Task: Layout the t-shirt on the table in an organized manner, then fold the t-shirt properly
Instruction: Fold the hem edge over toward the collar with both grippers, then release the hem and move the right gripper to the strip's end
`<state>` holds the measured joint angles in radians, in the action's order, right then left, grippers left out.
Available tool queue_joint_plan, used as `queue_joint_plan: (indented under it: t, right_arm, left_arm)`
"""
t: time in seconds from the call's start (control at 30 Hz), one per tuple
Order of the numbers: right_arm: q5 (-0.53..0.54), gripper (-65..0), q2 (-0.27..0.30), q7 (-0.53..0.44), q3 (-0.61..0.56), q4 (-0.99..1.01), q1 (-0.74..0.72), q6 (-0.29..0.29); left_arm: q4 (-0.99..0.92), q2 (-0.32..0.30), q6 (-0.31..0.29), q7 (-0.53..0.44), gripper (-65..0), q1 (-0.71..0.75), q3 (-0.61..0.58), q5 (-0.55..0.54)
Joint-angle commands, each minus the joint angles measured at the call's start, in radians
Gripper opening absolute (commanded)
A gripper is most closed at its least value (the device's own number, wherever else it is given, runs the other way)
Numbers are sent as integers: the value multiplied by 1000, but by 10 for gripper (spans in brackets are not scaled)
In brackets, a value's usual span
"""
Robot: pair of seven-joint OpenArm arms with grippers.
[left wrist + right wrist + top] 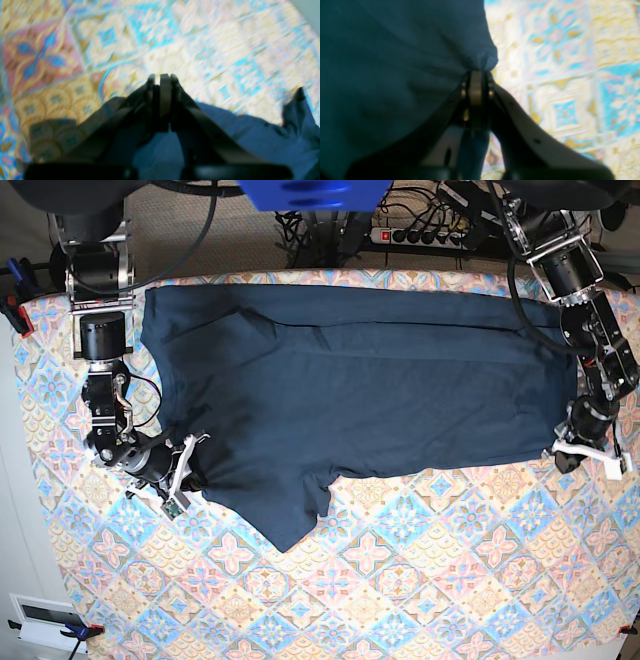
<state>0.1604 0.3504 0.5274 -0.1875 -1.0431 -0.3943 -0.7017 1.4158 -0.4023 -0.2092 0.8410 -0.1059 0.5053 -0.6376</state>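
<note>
Both arms hold the t-shirt's near edge over the counter (pixel 420 580), the right gripper (pixel 190 470) clenched on a sleeve edge and the left gripper (pixel 572 448) pinching the hem; folding the near edge toward the far side likely comes next.

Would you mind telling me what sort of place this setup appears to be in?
Probably a robotics lab or workshop: a table under a floral tile-patterned cloth, a dark navy fabric t-shirt spread between two arms, and a power strip with tangled cables behind.
</note>
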Motion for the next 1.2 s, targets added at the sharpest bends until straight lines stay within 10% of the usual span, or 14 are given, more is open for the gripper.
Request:
queue_joint_plan:
  t: [0.0,0.87,1.17]
  right_arm:
    - [11,-648,25,-2,32,-41,-1,4]
    - [14,-648,83,144,326,-592,440,4]
    - [244,-648,203,144,383,-596,539,4]
  left_arm:
    - [18,-22,-5,-19,-650,-24,6,-14]
    - [125,-71,-5,-21,-650,219,11,-187]
    - [119,-73,-5,-19,-650,274,5,-184]
